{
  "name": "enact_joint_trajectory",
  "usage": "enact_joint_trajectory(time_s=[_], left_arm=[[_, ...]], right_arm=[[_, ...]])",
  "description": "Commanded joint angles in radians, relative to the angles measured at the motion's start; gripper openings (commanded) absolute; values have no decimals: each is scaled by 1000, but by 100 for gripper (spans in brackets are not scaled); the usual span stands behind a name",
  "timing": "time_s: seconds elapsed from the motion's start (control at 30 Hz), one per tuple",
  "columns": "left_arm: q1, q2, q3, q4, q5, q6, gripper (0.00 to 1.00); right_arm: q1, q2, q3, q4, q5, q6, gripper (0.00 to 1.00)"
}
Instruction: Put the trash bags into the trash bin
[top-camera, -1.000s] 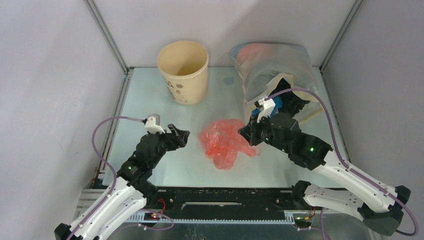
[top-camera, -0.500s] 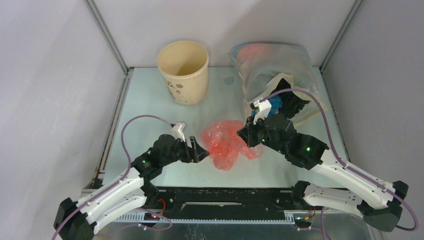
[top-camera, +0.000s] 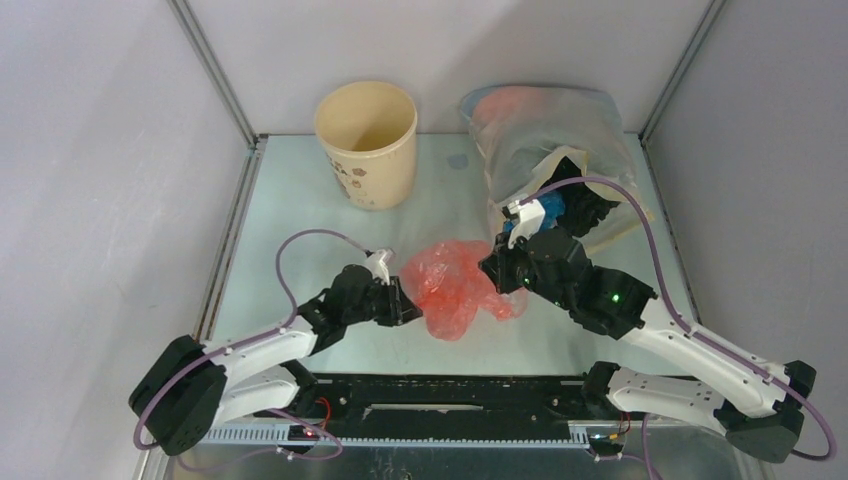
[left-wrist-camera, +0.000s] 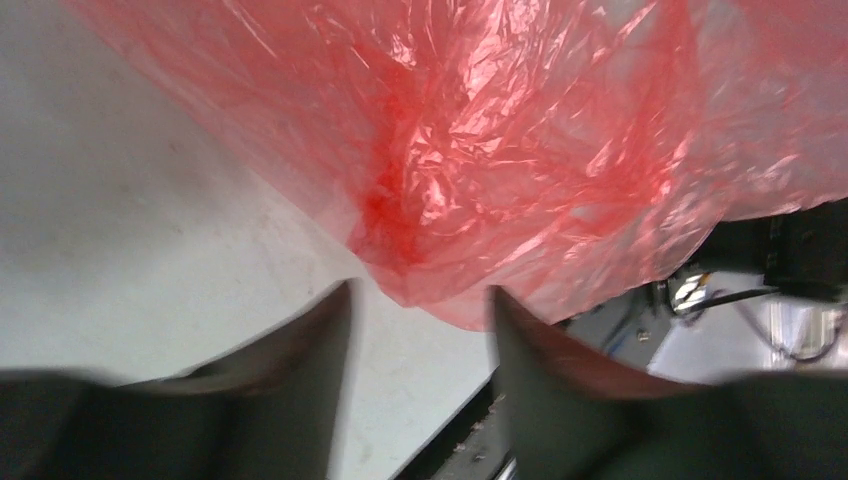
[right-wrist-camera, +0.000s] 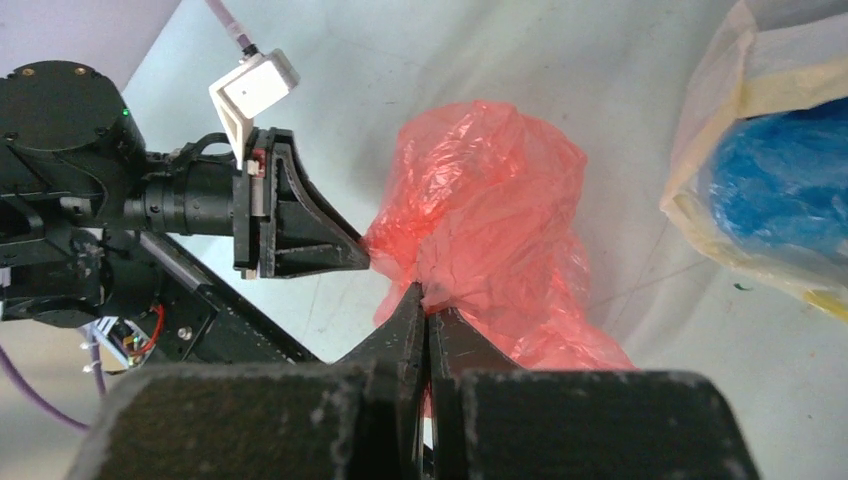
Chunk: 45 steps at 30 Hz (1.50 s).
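Right claw (right-wrist-camera: 426, 300): pinched tight on a fold of the red trash bag (top-camera: 452, 285), fingers closed with plastic between them. Left claw (left-wrist-camera: 420, 290): fingers nearly closed, tips low over the tabletop (top-camera: 300, 210), and the bag's near edge sits right at the gap. From my right wrist view one left finger touches the bag's left side. The bag hangs from the right claw over the tabletop between both arms, toward the near edge. Just beyond the right arm, a clear sack (top-camera: 560, 150) holds a blue trash bag (right-wrist-camera: 775, 190). The trash bin (top-camera: 366, 142) stands upright at far left-centre, well apart from the red bag; I see no bag in it.
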Motion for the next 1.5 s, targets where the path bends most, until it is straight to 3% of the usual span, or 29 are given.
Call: enact_joint_trajectory(time_s=[0.0,0.03,0.07,0.2,0.77,1.03,1.1,1.27,1.47], left_arm=[[41,26,-17,90,-57,22,8],[70,26,-28,90,-68,20,1],[99,28,-37,92,-68,17,0],[180,21,-41,75,-48,38,0],[262,-154,80,-191,-225,116,0],[296,-100,103,-179,-218,111,0],[296,-72,109,-158,-182,115,0],[296,-9,171,-120,-92,118,0],[283,42,287,-115,-91,100,0]], right_arm=[[5,-46,46,-35,132,27,0],[3,-61,47,-48,164,35,0],[2,-80,48,-59,190,42,0],[-17,-163,46,-94,233,56,0],[-33,-299,47,-98,245,86,0],[-32,-383,46,-170,455,171,0],[-32,-378,47,-141,403,123,0],[-28,-279,47,-28,108,41,0],[42,-169,48,121,-163,-14,0]])
